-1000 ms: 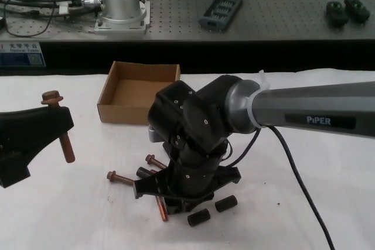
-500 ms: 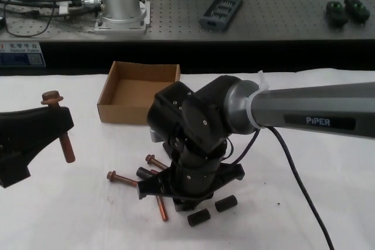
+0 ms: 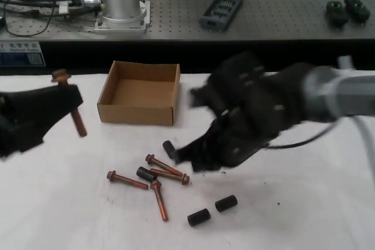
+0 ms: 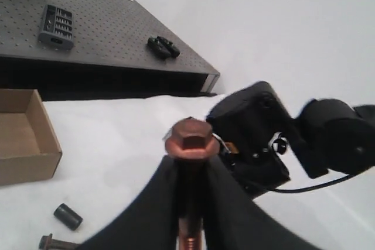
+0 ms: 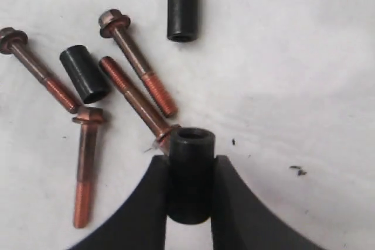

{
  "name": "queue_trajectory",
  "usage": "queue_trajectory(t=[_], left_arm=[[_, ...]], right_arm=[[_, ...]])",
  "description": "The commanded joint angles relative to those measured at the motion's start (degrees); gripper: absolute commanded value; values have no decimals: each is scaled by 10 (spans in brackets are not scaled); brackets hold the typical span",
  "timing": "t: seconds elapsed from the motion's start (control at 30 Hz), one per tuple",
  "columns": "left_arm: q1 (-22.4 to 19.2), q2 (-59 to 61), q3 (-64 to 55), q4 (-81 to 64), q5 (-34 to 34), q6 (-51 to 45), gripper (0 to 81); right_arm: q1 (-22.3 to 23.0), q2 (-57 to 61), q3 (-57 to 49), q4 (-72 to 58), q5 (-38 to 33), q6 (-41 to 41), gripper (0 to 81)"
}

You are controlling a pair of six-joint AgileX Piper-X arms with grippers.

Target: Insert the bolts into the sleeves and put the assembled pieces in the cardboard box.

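Since the earlier frames, from the left: left gripper carried slightly toward the box, clamped on a copper bolt just below its flanged head. Right gripper lifted off the pile and swung away to the right, blurred in the high view, pinching a black sleeve across its sides with one open end clear of the fingertips.

Progress: early. Shows one bolt and one sleeve picked up, held well apart above the cloth, not yet mated. Shows the cardboard box behind the pile, open-topped and apparently holding nothing. Leaves the insertion, the drop-off and every further pair to do.

On the white cloth, left to right: four loose bolts fanned close together, with a loose sleeve lying among them. Two spare sleeves near each other, toward the camera and apart from the bolts.

Behind, well apart from the work: dark perforated bench with a metal post base and a bit holder.

In the way: nothing between the two held parts. Calls for care over the pile lying just below the meeting point.
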Motion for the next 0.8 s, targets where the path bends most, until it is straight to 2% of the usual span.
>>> queue_trajectory(t=[0.0,0.13,0.27,0.37,0.53,0.6,0.77], left_arm=[[2,10,-3,-35,-3,-17,6],[2,74,-3,-119,-3,-91,6],[-2,128,-21,-186,-3,-161,6],[-20,159,-48,-200,6,-177,6],[-80,210,-93,-200,32,-179,6],[-111,236,-106,-200,32,-182,6],[-158,288,-127,-202,31,-196,6]], right_arm=[[-18,-43,26,-60,-69,-5,50],[-46,-111,98,-88,-137,-44,50],[-49,-179,185,-129,-219,-90,50],[-47,-218,240,-146,-229,-125,50],[-49,-247,307,-207,-229,-194,50],[-49,-246,318,-235,-229,-200,50],[-49,-246,323,-276,-248,-228,50]])
